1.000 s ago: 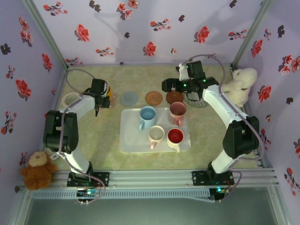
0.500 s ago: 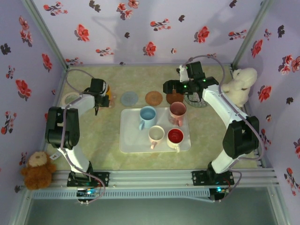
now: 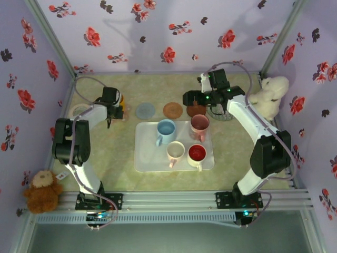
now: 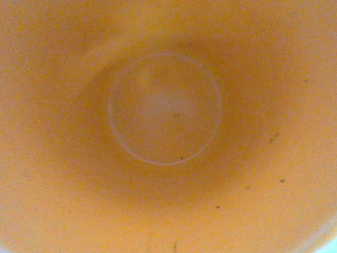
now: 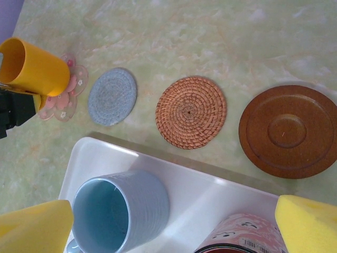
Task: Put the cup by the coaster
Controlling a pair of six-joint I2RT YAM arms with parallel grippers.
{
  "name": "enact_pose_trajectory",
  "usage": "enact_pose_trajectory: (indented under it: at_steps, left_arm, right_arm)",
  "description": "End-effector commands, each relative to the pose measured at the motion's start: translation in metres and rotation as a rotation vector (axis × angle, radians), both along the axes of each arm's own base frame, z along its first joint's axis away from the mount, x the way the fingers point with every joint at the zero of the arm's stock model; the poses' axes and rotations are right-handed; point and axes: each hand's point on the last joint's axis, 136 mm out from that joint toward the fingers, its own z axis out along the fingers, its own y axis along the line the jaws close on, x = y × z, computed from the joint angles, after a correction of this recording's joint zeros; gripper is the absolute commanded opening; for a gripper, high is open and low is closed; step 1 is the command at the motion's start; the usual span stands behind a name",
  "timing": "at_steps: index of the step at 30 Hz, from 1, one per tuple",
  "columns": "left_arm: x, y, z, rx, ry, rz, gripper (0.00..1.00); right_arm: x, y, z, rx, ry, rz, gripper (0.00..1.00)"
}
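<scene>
A yellow cup (image 3: 120, 103) is tilted at the far left of the table, over a pink flower-shaped coaster (image 5: 66, 97). My left gripper (image 3: 111, 108) is shut on it; the left wrist view looks straight into the cup's orange inside (image 4: 164, 108), and the fingers are hidden. In the right wrist view the cup (image 5: 32, 66) leans with its mouth to the left. My right gripper (image 5: 171, 226) hangs open over the tray's back edge, its yellow pads (image 5: 37, 226) wide apart and holding nothing.
A blue-grey coaster (image 5: 112, 96), a woven coaster (image 5: 191, 112) and a brown wooden coaster (image 5: 288, 132) lie in a row behind the white tray (image 3: 145, 158). The tray holds several cups. A tape roll (image 3: 80, 111) and plush toys (image 3: 271, 95) sit at the sides.
The left arm's elbow has shifted slightly inward. The yellow cup and both grippers stay about where they were.
</scene>
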Motion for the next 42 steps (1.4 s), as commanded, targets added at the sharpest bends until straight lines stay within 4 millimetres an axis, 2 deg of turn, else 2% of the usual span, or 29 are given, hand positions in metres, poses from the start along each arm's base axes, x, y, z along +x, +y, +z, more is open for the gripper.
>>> enact_pose_trajectory:
  at_steps: [1,17,30,36,42]
  left_arm:
    - [0.012,0.007,0.026,0.025,-0.086,0.004,0.0]
    - [0.005,0.014,0.02,0.06,-0.078,0.02,0.0]
    - [0.0,0.017,0.014,0.06,-0.063,0.043,0.2]
    - [-0.005,0.018,0.012,0.053,-0.056,0.055,0.25]
    - [-0.007,0.018,0.011,0.05,-0.052,0.06,0.35]
  right_arm:
    - [0.001,0.002,-0.001,-0.027,-0.005,0.018,0.99]
    - [-0.001,0.005,-0.002,-0.034,-0.008,0.031,0.99]
    - [0.0,0.002,-0.002,-0.056,-0.019,0.022,0.99]
    - [-0.001,0.001,-0.003,-0.06,-0.019,0.021,0.99]
    - [-0.003,0.0,-0.001,-0.068,-0.027,0.022,0.99]
